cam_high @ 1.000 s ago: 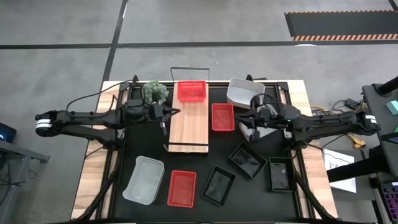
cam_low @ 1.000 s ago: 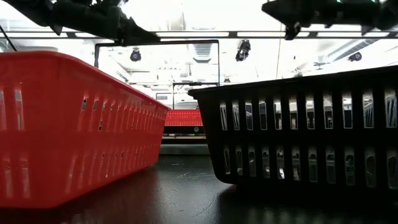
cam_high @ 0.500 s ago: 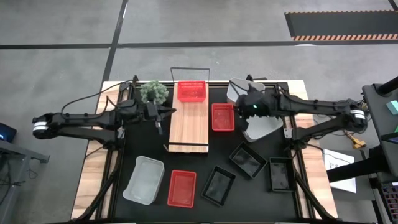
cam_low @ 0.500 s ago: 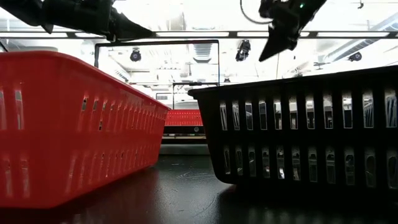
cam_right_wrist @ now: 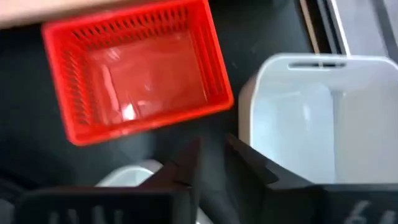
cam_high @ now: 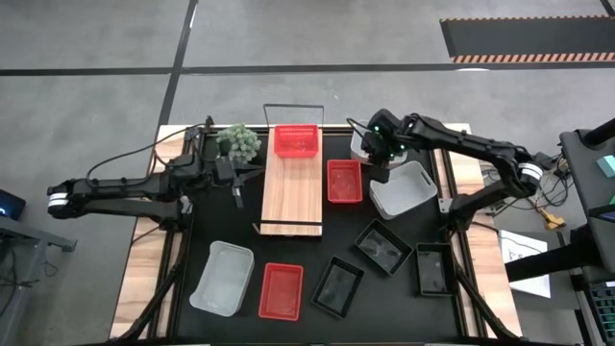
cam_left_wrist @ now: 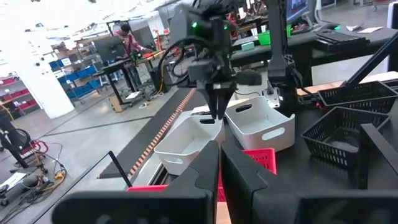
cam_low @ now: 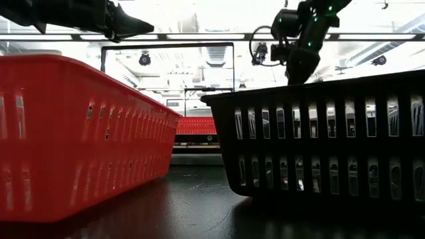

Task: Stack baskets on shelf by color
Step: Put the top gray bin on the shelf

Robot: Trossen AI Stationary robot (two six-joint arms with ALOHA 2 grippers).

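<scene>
The shelf is a light wooden board with a red basket on its far end. Another red basket lies on the table right of the board. Beside it are two white baskets. My right gripper points steeply down over the gap between that red basket and the white ones, fingers slightly open and holding nothing. My left gripper is shut and empty, level, just left of the board.
A green plant stands at the board's far left corner. Nearer me lie a white basket, a red one and three black ones. Bare black tabletop lies left of the board.
My right gripper has swung down and toward the far edge. It has tipped from level to pointing steeply down over the white baskets. My left gripper has drawn back a little toward the table's left edge, still shut.
</scene>
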